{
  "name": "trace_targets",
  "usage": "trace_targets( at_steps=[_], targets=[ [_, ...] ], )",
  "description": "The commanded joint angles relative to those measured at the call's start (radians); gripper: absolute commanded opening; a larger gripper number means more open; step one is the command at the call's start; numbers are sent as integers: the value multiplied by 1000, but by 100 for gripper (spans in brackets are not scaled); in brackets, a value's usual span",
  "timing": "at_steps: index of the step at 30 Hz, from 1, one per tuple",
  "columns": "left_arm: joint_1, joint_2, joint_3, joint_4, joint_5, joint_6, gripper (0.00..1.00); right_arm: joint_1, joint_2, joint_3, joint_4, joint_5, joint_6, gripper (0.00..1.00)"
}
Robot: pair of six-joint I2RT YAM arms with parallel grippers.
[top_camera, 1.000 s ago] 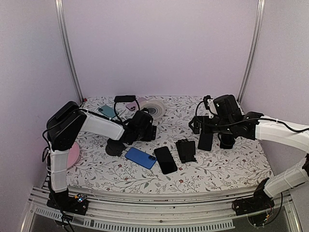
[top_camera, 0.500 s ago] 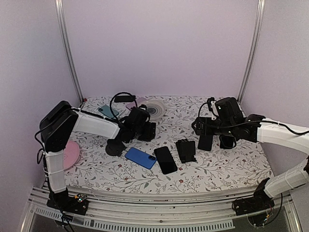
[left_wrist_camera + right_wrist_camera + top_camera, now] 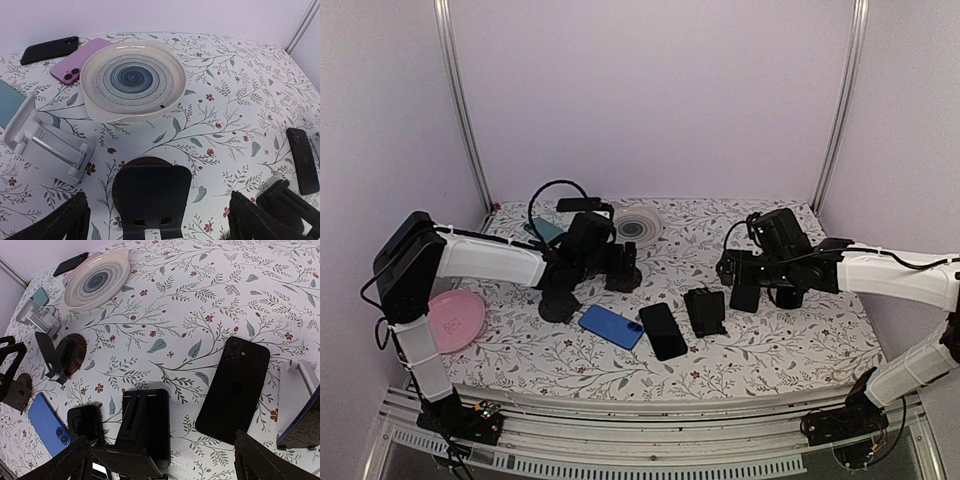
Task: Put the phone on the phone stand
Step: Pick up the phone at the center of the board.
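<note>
- The right jaws hang spread and empty above the table (image 3: pixel 800 350), fingers (image 3: pixel 67 460) wide apart. The black phone (image 3: pixel 234 389) lies flat, camera side up, at 1 o'clock of them, untouched.
- The left jaws, likewise released and holding nothing, straddle an upright black phone stand (image 3: pixel 154 197) on its round base, apparently without touching it.
- The pick looks to fall to the right arm. The phone sits skewed to the fingers, so the wrist wants turning until they meet its long edges squarely.
- A thin slab lying flat gives little to bite on, so the fingertips should likely go down to the table and close low across the narrow width.
- In the overhead view the upright stand lies at 9 o'clock of the phone, past a folded black stand (image 3: pixel 705 310) just beside the phone. The left arm would do well to clear away first.
- The phone's bottom edge should seat in the lip, leaning back, before the jaws let go.
</note>
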Motion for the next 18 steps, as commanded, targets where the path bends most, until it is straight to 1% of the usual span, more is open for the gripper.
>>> trace_targets(
  at_steps=[1,6,13,17,18],
  targets=[
    [-11,-69,-41,16,0,-13,97,-9,52,38,-29,51,60,99],
    [-19,-132,-76,15,-11,-18,97,-21,128,82,-61,65,111,99],
    [-21,-184,-106,4,-26,-20,97,-57,194,121,-75,103,200,100],
    [-22,-203,-121,3,-32,-21,97,-80,256,163,-93,100,224,97],
    [-22,-206,-124,2,-32,-23,97,-87,277,177,-99,101,227,94]
  ],
)
